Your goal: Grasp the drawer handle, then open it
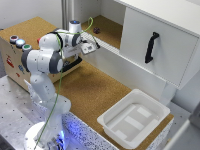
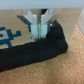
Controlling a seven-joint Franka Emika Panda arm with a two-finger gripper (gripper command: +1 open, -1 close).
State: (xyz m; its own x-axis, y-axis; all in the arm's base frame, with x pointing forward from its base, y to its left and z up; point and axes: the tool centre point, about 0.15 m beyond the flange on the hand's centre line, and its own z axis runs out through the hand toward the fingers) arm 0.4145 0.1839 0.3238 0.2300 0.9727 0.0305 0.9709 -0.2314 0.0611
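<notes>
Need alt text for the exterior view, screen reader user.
A white robot arm stands beside a cork-topped table, its claw well short of the black drawer handle, which is fixed upright on a large white drawer toward the exterior view's right. An empty white plastic tray sits nearer the camera, below the drawer.

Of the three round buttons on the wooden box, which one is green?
The green button, the one nearest the arm's base; the other two look red and blue.

A cork-brown worktop [image 1: 95, 92] carries a shallow white tray [image 1: 134, 117], well apart from the claw [image 1: 93, 47], and a box with coloured buttons [image 1: 15, 55] beyond the arm.
</notes>
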